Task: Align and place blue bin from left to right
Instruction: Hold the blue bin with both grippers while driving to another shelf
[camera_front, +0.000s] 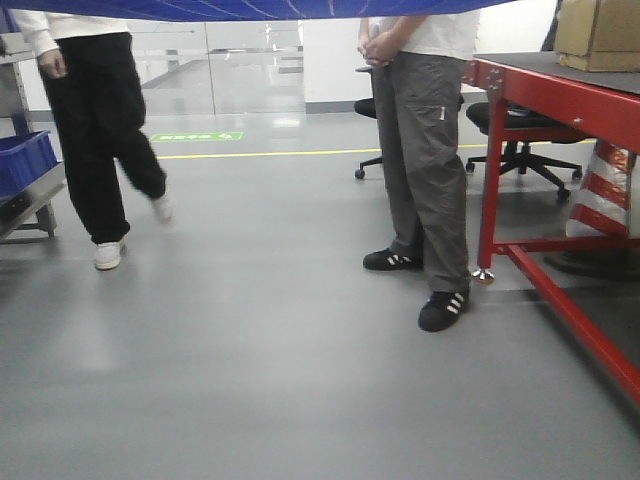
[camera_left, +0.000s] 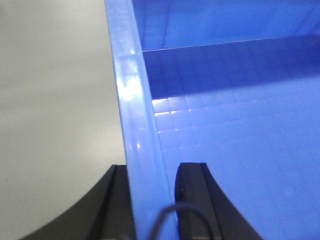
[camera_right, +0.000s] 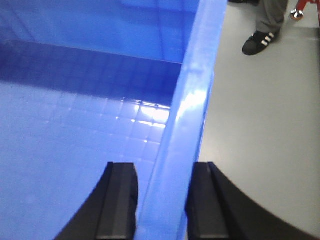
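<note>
Up close, the left gripper (camera_left: 150, 205) clenched the left wall of the blue bin (camera_left: 230, 150) and the right gripper (camera_right: 162, 200) its right wall, over grey floor (camera_front: 250, 360). Farther off, a person in grey trousers (camera_front: 425, 150) stood by a red table (camera_front: 560, 95).

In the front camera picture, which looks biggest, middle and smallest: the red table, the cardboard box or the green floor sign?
1. red table: biggest.
2. cardboard box: middle, partly cut off by the picture's edge.
3. green floor sign: smallest, but it lies farther away, so it may only look tiny.
</note>
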